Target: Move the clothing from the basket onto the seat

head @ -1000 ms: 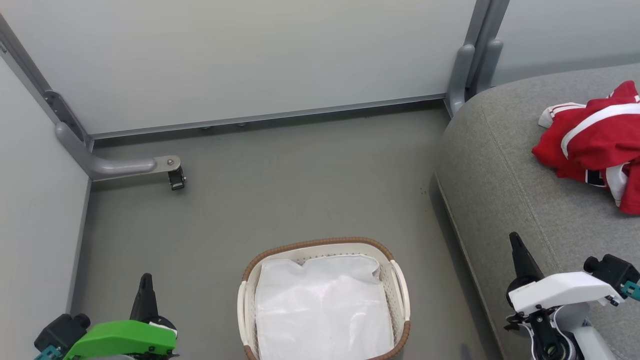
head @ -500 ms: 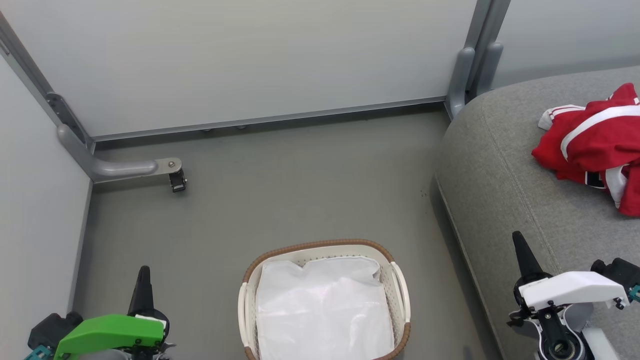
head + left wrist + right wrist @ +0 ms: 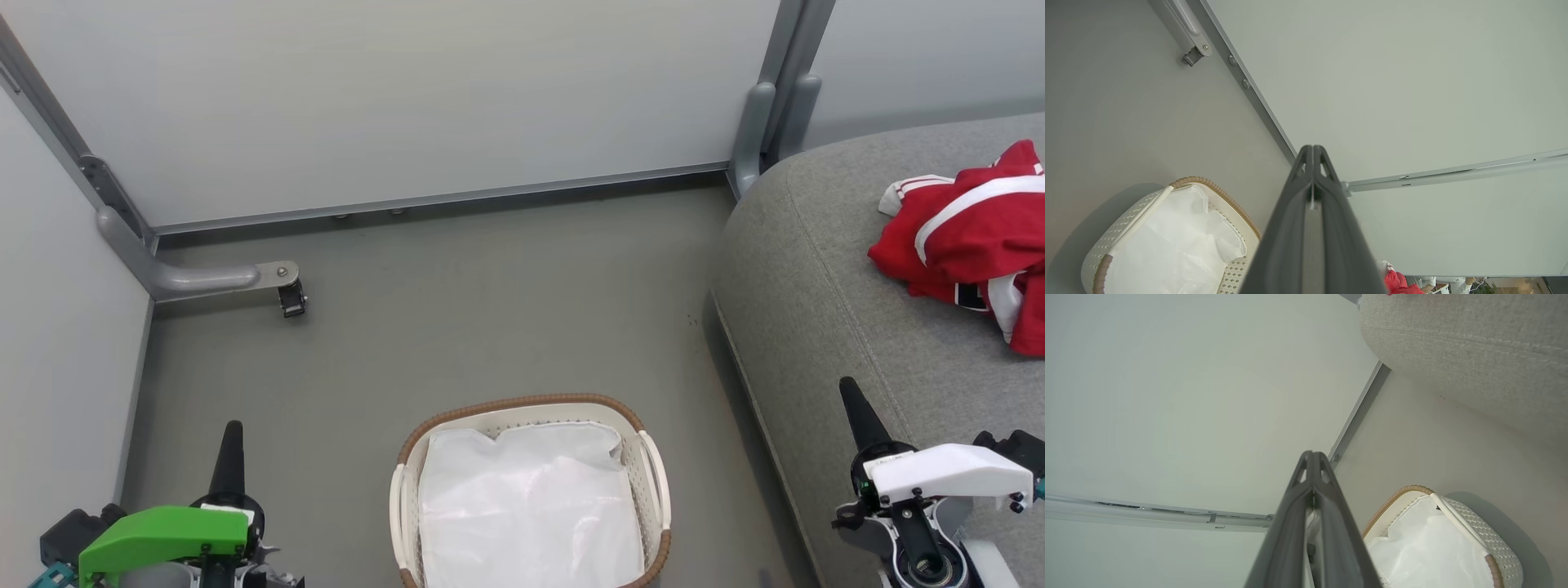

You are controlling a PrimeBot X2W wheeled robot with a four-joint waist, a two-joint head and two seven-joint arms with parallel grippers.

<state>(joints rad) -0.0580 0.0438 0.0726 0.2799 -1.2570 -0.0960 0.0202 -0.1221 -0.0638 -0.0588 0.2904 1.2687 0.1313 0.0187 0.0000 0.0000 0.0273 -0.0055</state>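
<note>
**Jerseys on the cushion, basket down to its liner**

We are looking at a task that, by our reading, is finishing or already finished. The clothing (image 3: 971, 237) is lying in a crumpled red heap on the seat (image 3: 824, 327), well back from the cushion's rounded front edge and stitched seam. The basket (image 3: 522, 403) is sitting on the floor between the two arms, well apart from the heap. It is showing us nothing but the white liner sheet (image 3: 526, 514), with no red cloth on top of it. If anything is left, we are judging it to be only a check under that sheet.

The left gripper (image 3: 230, 441) is hanging low beside the basket with its two dark fingers pressed flat together, gripping nothing. The right gripper (image 3: 851, 392) is hovering over the seat's front edge, likewise pinched closed and empty.

As for the heap's lie, the head view's right edge is cutting it off, so we are only guessing. Its long axis seems to be running across the cushion, away from the basket. A white-trimmed corner is pointing back toward the wall, and a broad white stripe is slanting across the top.
</note>
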